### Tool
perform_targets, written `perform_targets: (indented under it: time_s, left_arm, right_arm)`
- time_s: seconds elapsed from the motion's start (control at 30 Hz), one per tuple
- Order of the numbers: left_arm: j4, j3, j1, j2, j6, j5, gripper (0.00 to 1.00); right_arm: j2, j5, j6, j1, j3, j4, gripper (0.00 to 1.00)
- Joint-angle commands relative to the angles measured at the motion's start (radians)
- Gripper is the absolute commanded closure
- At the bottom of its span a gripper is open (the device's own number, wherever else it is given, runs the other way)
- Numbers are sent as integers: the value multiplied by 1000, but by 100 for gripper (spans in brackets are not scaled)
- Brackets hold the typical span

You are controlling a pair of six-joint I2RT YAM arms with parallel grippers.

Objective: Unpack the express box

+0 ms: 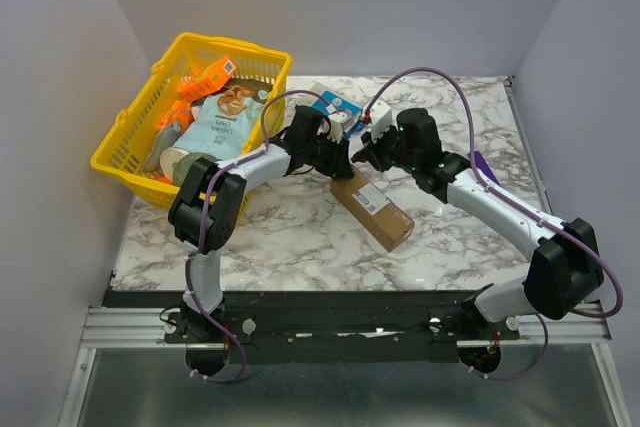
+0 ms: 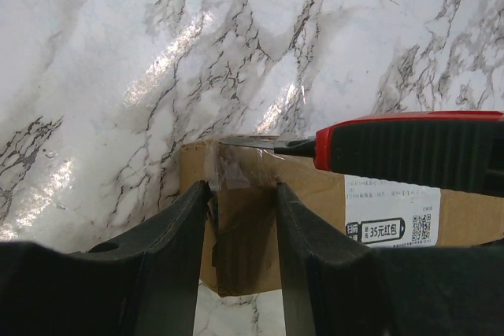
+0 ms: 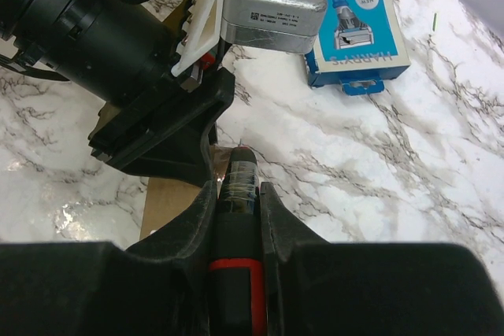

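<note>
marble bench [image 1: 300, 237]: express box [image 1: 372, 205] lies diagonally, its far end under both claws. right claw [image 3: 239, 186] clamps a utility knife [image 2: 409, 149], blade on that taped end; left claw [image 2: 240, 194] straddles it, grip unclear.

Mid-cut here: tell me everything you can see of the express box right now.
The express box is a long, narrow brown cardboard carton lying flat and diagonal on the marble table, looking closed. A white printed label with a QR code sits on one long face; clear tape wraps the far end. The left fingers appear to clamp that end across its width, and the blade of the red-and-black knife held in the right fingers touches its taped edge.
</note>
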Motion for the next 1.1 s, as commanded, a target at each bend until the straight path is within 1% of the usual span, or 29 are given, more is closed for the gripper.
perform_targets:
  time_s: [0.0, 0.33, 0.8, 0.9, 1.07]
  left_arm:
    - [-159, -46, -10, 83, 44, -29, 58]
    - [-159, -45, -10, 86, 44, -27, 58]
    - [-162, -37, -10, 91, 44, -26, 58]
    - [-162, -37, -10, 92, 46, -27, 58]
    - [-164, -34, -10, 92, 45, -32, 58]
  right_arm:
    - [3, -15, -25, 8, 18, -7, 100]
    - [7, -40, -15, 8, 27, -19, 100]
    - [29, -12, -52, 8, 35, -16, 100]
    - [37, -23, -52, 8, 30, -28, 100]
    - [40, -46, -51, 8, 47, -97, 100]
